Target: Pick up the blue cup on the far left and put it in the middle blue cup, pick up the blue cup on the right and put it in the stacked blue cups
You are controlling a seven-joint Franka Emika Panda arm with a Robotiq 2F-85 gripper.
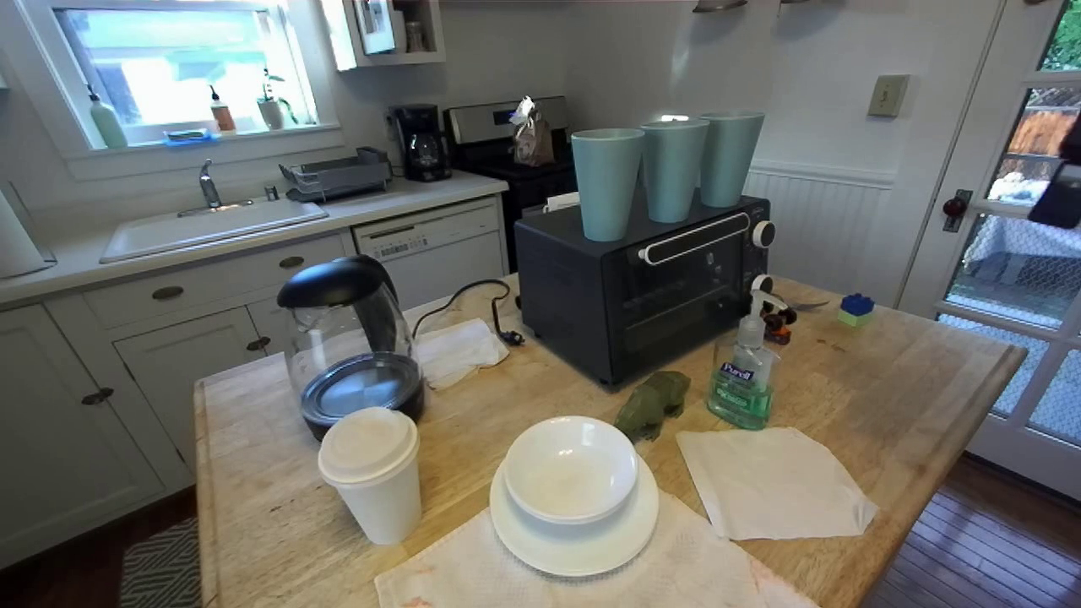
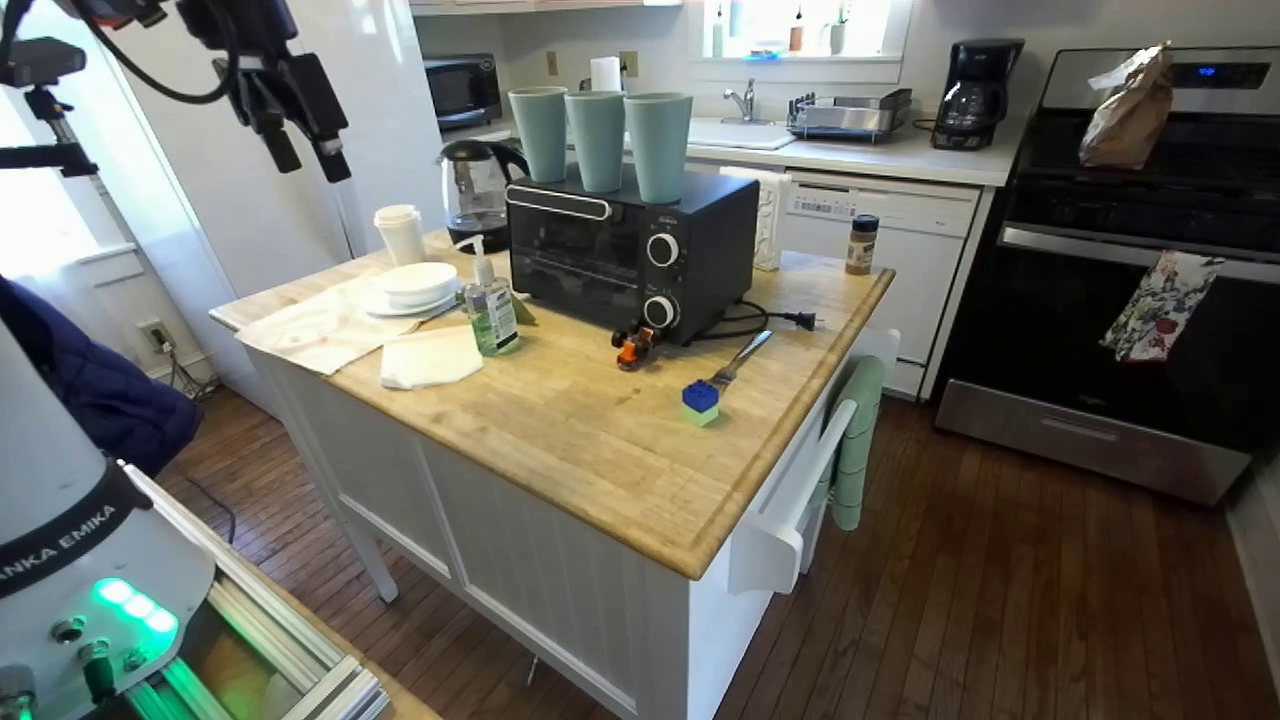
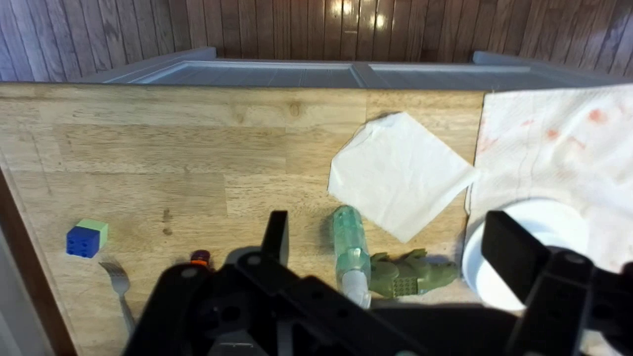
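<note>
Gripper [image 3: 389,233]: jaws wide apart, nothing clasped | Far-left blue cup [image 2: 541,136], middle blue cup [image 2: 598,143] and right blue cup [image 2: 659,149]: seen upright atop the toaster oven [image 2: 632,252] (none nested) | Step, as judged: first pick, not begun | Next: far-left blue cup to be reached and straddled.

Three cups [image 2: 597,142] stand on the toaster oven [image 2: 580,250] (atop the table [image 2: 580,430]).
</note>
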